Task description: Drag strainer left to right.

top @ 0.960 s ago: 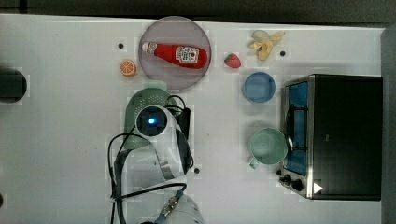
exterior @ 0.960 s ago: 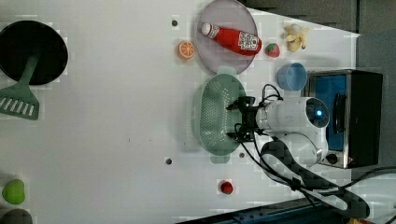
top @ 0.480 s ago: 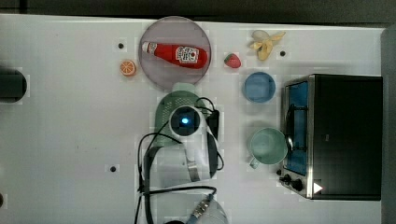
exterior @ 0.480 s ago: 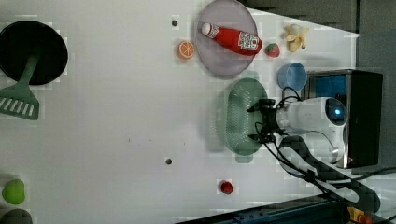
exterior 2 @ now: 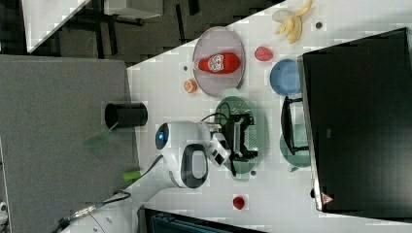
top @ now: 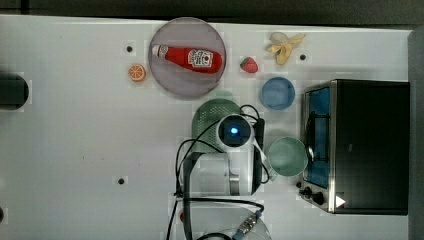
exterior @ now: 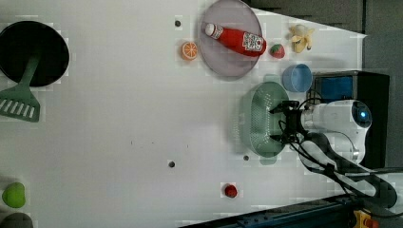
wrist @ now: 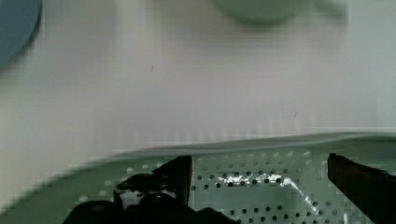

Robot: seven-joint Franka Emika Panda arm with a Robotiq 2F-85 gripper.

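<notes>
The pale mint-green strainer (top: 212, 114) lies on the white table just below the plate in the top view, partly covered by my arm. In the left view the strainer (exterior: 256, 118) has my gripper (exterior: 276, 124) reaching into its basin at the left view's right rim. The gripper (exterior 2: 241, 136) is open, its two black fingers spread wide inside the strainer (exterior 2: 260, 127). In the wrist view the fingers (wrist: 176, 171) sit low against the perforated wall of the strainer (wrist: 280, 148), holding nothing.
A mint-green mug (top: 287, 156) and a blue bowl (top: 277, 93) stand close to the top view's right of the strainer, before a black toaster oven (top: 367, 145). A plate (top: 175, 80) holds a ketchup bottle (top: 187, 57). Orange (top: 136, 72), strawberry (top: 249, 64), banana (top: 284, 46) lie nearby.
My arm and the strainer have slid together toward the top view's right, from beside the orange's column to close by the mug and bowl. The fingers stay spread.
</notes>
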